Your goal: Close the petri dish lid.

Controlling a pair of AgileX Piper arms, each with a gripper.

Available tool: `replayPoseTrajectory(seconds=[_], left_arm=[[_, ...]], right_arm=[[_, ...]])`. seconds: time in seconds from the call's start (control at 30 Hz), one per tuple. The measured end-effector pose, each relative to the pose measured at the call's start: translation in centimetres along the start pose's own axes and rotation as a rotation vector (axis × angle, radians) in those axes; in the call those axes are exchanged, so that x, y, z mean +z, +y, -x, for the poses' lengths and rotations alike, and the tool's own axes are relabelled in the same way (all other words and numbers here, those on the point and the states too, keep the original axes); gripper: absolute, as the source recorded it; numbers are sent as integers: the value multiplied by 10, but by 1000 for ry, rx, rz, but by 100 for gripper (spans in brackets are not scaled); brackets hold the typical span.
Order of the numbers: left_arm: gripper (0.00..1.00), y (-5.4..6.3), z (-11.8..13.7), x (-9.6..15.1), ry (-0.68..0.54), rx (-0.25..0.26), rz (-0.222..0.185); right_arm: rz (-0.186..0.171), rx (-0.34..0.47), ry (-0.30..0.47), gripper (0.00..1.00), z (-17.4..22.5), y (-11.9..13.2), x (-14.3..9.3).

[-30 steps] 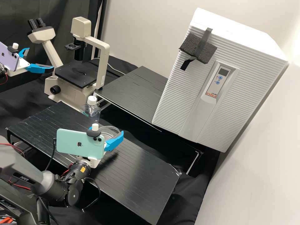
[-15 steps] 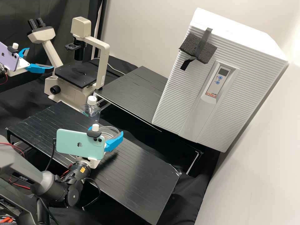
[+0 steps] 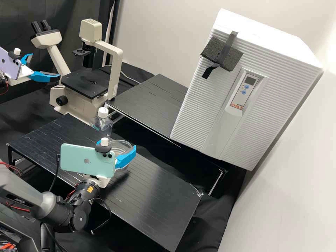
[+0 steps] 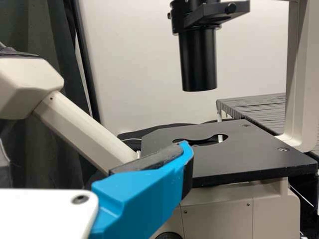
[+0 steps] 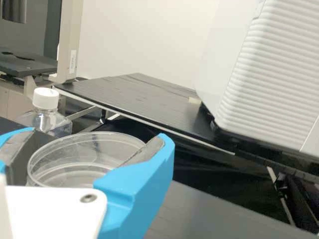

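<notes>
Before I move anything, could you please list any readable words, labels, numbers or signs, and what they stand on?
No words or numbers are legible.
Mint-green phone, lavender phone: logos.
White ribbed cabinet: panel print, too small.
Beige microscope frame: label, too small.
Dark grey arm: lettering, blurred.

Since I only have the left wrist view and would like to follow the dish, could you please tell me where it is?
Observer: The clear dish is between the two blue fingers of the right gripper.
Operator: Thank you. Is anything standing near it that I should know about?
Observer: Yes, a clear bottle with a white cap stands just beyond the dish.
Operator: I see just one finger on my side; could you tell me how the pair stands?
Observer: In the high view, the two fingers of the left gripper are spread apart, with no dish between them.
</notes>
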Motion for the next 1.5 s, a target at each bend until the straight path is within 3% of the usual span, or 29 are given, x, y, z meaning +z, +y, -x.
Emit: replayPoseTrajectory(seconds=[0.27, 0.57, 0.97, 1.0, 1.13, 1.5], left_arm=[[100, 0, 0, 0, 0, 0, 0], [100, 0, 0, 0, 0, 0, 0], [100, 0, 0, 0, 0, 0, 0], [100, 0, 0, 0, 0, 0, 0], [100, 0, 0, 0, 0, 0, 0], [100, 0, 0, 0, 0, 0, 0]], right_arm=[[32, -14, 22, 0, 4, 0, -8], [36, -38, 20, 0, 6, -2, -8], [-31, -54, -20, 0, 4, -4, 3], [-36, -57, -21, 100, 4, -4, 4], [-51, -61, -19, 100, 3, -5, 6], [-43, -57, -32, 100, 3, -4, 7]])
